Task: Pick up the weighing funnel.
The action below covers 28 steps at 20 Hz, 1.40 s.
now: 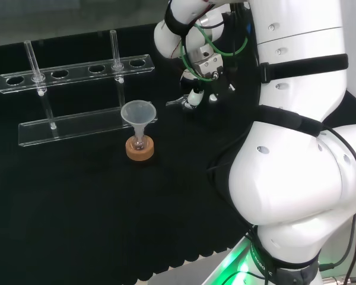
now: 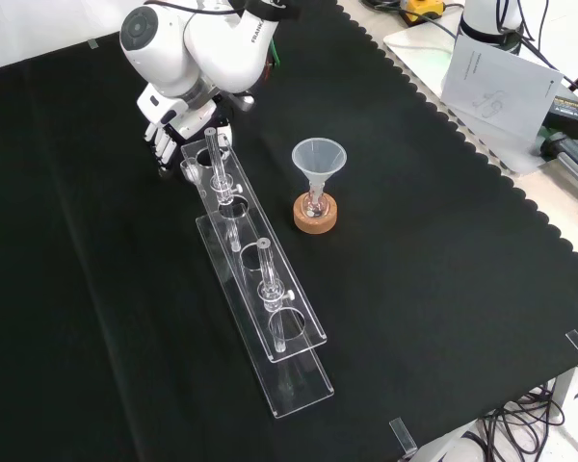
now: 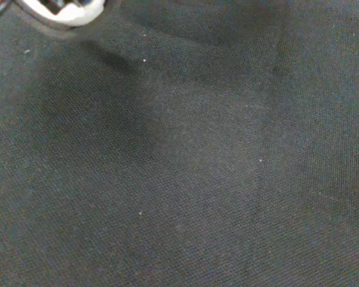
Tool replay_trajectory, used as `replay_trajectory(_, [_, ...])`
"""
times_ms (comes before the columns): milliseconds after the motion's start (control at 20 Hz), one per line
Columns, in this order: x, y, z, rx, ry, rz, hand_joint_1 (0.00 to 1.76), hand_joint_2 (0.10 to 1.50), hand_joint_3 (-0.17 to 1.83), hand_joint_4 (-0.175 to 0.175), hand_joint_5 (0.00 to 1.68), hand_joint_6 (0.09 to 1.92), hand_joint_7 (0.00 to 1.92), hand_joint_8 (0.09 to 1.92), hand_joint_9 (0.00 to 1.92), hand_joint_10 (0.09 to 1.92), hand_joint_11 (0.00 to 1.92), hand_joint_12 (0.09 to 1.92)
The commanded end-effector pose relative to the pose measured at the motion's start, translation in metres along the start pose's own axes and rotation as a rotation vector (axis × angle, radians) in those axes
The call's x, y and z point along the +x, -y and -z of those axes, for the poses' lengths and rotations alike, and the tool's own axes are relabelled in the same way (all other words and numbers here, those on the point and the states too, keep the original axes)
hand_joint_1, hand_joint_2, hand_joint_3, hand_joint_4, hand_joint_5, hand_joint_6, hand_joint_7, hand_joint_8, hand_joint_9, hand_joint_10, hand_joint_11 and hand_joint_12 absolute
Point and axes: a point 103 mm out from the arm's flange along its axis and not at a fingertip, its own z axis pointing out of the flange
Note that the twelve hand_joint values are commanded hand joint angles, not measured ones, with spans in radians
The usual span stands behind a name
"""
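Note:
In the head view, the weighing funnel [image 1: 174, 103], a small clear piece, pokes out to the left of the hand [image 1: 197, 89] just above the black cloth. The hand hangs low under the arm's wrist, to the right of the rack's end, with its fingers curled down on that piece. In the front view the hand [image 2: 163, 128] sits at the far end of the rack, fingers [image 2: 158, 146] bent toward the cloth; the weighing funnel is hidden there. I cannot tell whether the piece has left the cloth. The wrist view looks at close bare cloth past a blurred white part of the hand [image 3: 66, 11].
A long clear test-tube rack [image 1: 77, 70] [image 2: 255, 289] with two upright tubes lies close beside the hand. The big funnel [image 1: 139, 114] [image 2: 318, 159] stands in a small flask on a cork ring [image 1: 140, 149] [image 2: 315, 216]. Papers and cables lie beyond the cloth's scalloped edge [image 2: 501, 183].

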Motion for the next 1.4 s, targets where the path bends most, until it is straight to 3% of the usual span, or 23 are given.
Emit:
replay_trajectory(50, [0.008, -0.003, 0.000, 0.000, 0.006, -0.002, 0.82, 0.66, 0.52, -0.013, 0.66, 0.62, 0.51, 0.68, 0.72, 0.53, 0.44, 1.30])
replay_trajectory(550, [0.018, -0.007, 0.004, 0.007, 0.045, -0.011, 0.82, 0.65, 0.52, -0.011, 0.67, 0.64, 0.51, 0.68, 0.72, 0.53, 0.45, 1.30])
replay_trajectory(800, [0.010, -0.006, 0.003, 0.006, 0.028, -0.011, 0.83, 0.66, 0.53, -0.004, 0.71, 0.67, 0.51, 0.69, 0.72, 0.53, 0.45, 1.30])
replay_trajectory(1400, [0.017, -0.007, 0.004, 0.004, 0.027, -0.023, 0.84, 0.66, 0.53, 0.002, 0.77, 0.71, 0.51, 0.69, 0.73, 0.53, 0.45, 1.29])
